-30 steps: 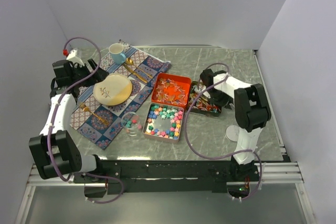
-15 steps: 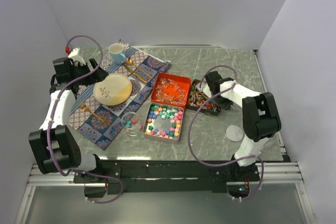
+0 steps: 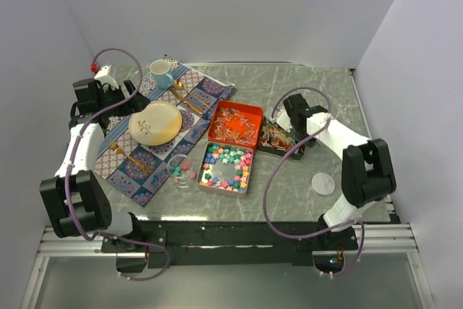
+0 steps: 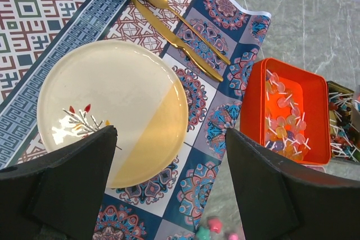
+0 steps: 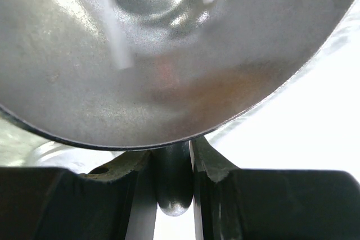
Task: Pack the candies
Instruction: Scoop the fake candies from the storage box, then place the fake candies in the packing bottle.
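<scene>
The right gripper [image 5: 174, 164] clamps the silver scoop [image 5: 169, 66] by its handle, thin pale candies [image 5: 115, 35] in the bowl just ahead. The left gripper [image 4: 169, 139] gapes wide above a plate [image 4: 101, 99].

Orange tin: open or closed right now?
Open. The orange tin has no lid on it, and stick candies lie exposed inside.

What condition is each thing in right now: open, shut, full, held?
left gripper, open, holding nothing.
right gripper, shut on the scoop handle.
scoop, gripped by its handle.
orange tin, open, candies inside.
silver tin, open, partly filled with pastel candies.
dark tin, open, candies inside.
glass, upright, few candies inside.
mug, upright.
</scene>
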Action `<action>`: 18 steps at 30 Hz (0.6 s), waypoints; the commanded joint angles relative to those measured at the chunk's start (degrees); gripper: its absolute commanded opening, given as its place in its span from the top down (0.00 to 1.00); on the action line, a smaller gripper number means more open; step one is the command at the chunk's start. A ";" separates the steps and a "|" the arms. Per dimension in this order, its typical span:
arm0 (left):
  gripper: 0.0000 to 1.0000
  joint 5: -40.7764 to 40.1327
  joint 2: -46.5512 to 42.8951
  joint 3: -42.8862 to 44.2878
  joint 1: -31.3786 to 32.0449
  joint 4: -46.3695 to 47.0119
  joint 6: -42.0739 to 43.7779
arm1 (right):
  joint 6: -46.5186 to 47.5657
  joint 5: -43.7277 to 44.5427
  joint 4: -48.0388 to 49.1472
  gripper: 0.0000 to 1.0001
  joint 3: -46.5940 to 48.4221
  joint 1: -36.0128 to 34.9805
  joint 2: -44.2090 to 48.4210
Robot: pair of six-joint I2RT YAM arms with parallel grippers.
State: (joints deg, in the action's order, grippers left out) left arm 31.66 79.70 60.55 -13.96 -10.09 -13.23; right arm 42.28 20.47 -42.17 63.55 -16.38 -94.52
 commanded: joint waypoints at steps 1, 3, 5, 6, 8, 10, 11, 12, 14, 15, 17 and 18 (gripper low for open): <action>0.16 -0.28 -2.00 2.64 -0.19 1.04 -1.70 | 6.57 2.73 -0.17 1.00 4.90 -4.51 8.99; 0.16 -2.12 -3.32 3.60 -0.28 -0.45 -3.71 | 9.39 2.73 -2.73 1.00 7.98 -7.16 11.37; 0.15 -2.83 -4.81 4.30 -0.19 -1.51 -5.04 | 10.79 3.26 -5.89 1.00 12.81 -12.25 12.25; 0.14 -3.18 -5.25 4.48 -0.28 -2.65 -6.44 | 11.06 3.09 -6.77 1.00 14.22 -14.10 12.43; 0.14 -4.32 -6.31 5.36 -0.28 -4.84 -6.72 | 11.07 3.78 -9.76 1.00 18.53 -20.31 11.38; 0.14 -6.77 -7.10 5.89 -0.28 -8.61 -6.19 | 10.46 3.79 -13.78 1.00 23.34 -24.29 8.93; 0.14 -7.83 -7.97 6.24 -0.28 -9.85 -6.19 | 9.15 3.61 -15.21 1.00 25.29 -27.53 7.96; 0.14 -8.28 -8.50 6.16 -0.46 -11.34 -5.67 | 8.52 3.18 -16.61 1.00 27.14 -29.39 6.82; 0.14 -9.68 -10.43 4.85 -1.25 -14.16 -5.22 | 6.85 3.17 -20.31 1.00 31.62 -33.95 3.74; 0.13 -10.56 -11.23 3.97 -1.51 -14.69 -5.66 | 6.67 3.43 -21.27 1.00 32.59 -35.28 2.77; 0.13 -11.09 -13.59 1.16 -3.53 -15.48 -6.01 | 6.59 3.70 -23.65 1.00 34.01 -38.18 0.92; 0.13 -11.01 -14.22 0.45 -4.49 -15.75 -6.36 | 6.76 4.48 -24.09 1.00 34.01 -40.72 0.57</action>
State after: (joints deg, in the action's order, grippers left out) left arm 23.81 69.73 64.16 -15.33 -21.43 -18.55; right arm 50.57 23.07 -58.98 94.91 -51.99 -91.35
